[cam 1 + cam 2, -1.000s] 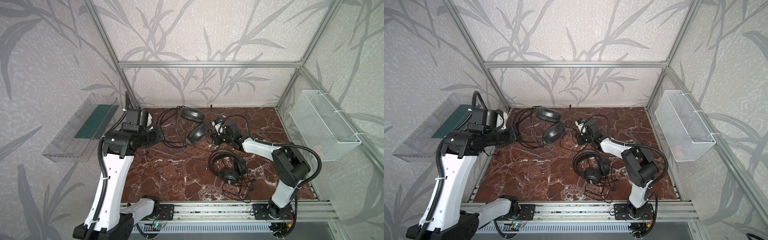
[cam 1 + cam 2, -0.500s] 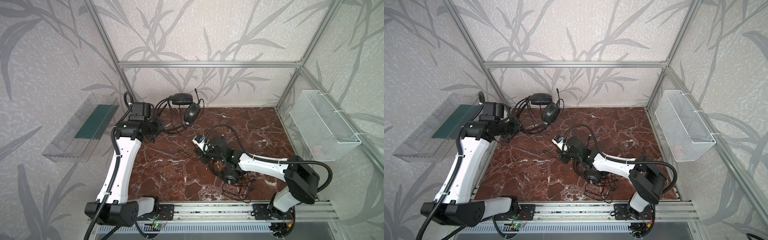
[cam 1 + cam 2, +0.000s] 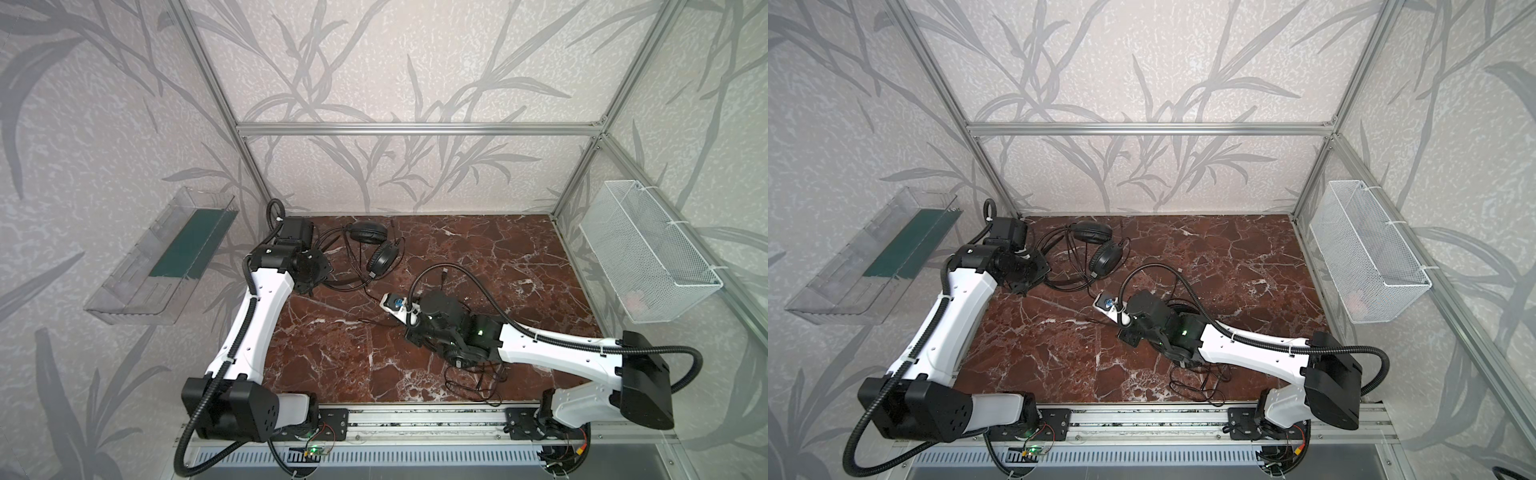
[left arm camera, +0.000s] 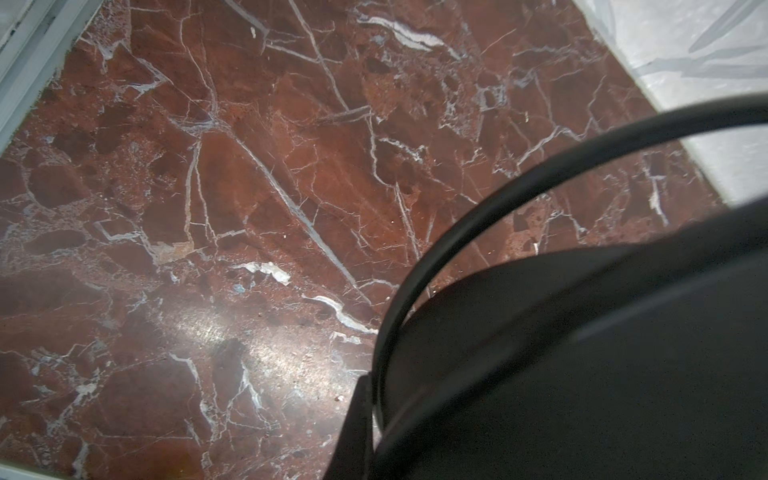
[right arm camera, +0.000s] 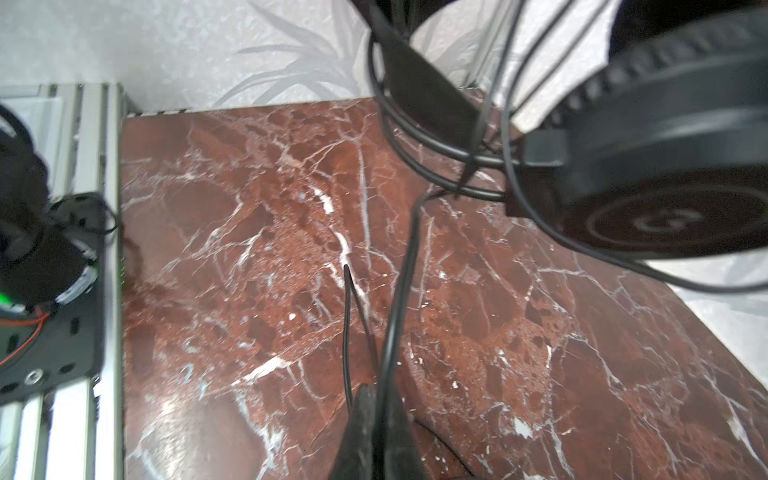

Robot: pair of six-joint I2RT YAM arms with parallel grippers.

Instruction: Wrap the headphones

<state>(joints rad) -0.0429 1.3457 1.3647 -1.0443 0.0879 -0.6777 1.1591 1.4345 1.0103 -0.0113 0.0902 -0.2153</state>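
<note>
The left tool point(image 3: 316, 277) is clamped on the far headset point(image 3: 368, 232) at eleven o'clock on the tabletop point(image 3: 498, 257). The right tool point(image 5: 378, 419) pinches that headset's thin cable point(image 5: 401, 291) near centre. The near headset point(image 3: 461, 357) lies at five o'clock under the right arm point(image 3: 552, 349).

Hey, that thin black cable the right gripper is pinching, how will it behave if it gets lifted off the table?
Probably floppy: the cable curves loosely between the right gripper and the headset. Likely light itself, but it seems to run to that headset, so lifting may tug it along. Being thin and smooth-looking, it may slip through the shut jaws.
</note>
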